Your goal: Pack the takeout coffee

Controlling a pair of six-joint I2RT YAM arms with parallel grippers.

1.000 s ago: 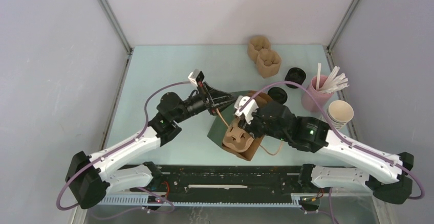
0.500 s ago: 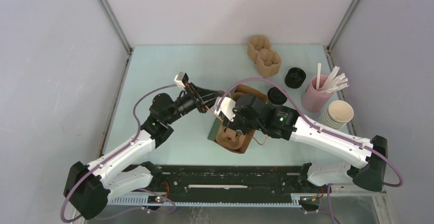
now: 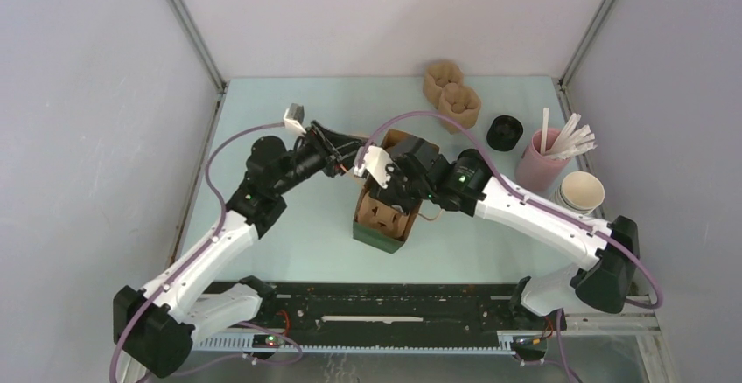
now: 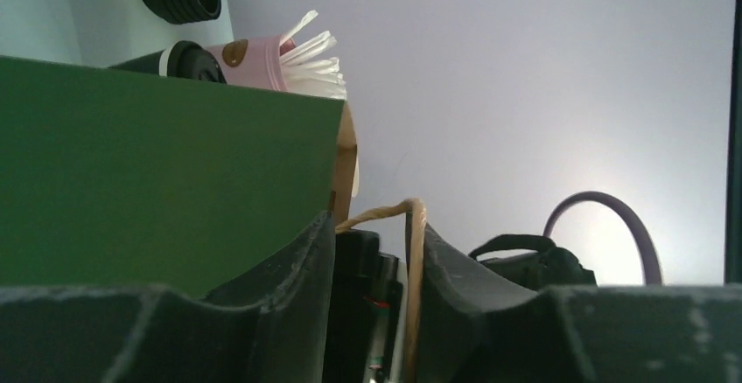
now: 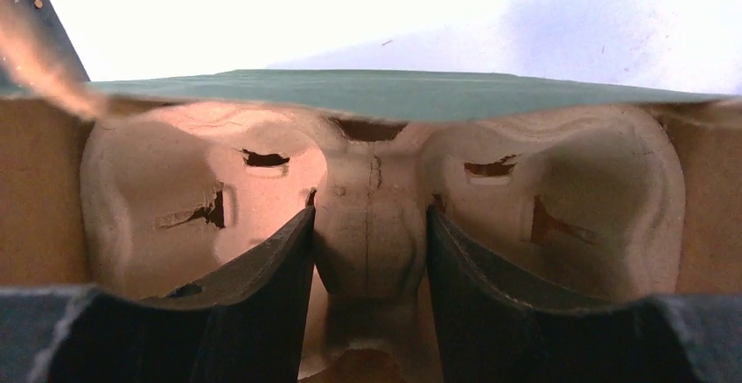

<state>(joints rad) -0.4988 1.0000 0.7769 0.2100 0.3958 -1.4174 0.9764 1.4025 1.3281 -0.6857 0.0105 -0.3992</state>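
Note:
The takeout coffee (image 4: 179, 58), dark with a black lid, stands behind the bag in the left wrist view. In the top view my right arm mostly hides it. A green paper bag (image 3: 372, 234) stands upright mid-table with a brown pulp cup carrier (image 3: 382, 217) inside. My right gripper (image 3: 389, 201) reaches into the bag and is part open around the carrier's middle ridge (image 5: 370, 226). My left gripper (image 3: 354, 149) is at the bag's far left rim. Its jaws stand apart, and the bag's twine handle (image 4: 415, 252) runs between them against the right finger.
A stack of spare pulp carriers (image 3: 453, 96) sits at the back. A stack of black lids (image 3: 505, 131), a pink cup of white straws (image 3: 538, 163) and a nested stack of paper cups (image 3: 582, 192) stand at the right.
The bag has swung from lying tilted to standing upright and shifted left. My right gripper pushed the carrier down into it. My left gripper moved back and left with the handle.

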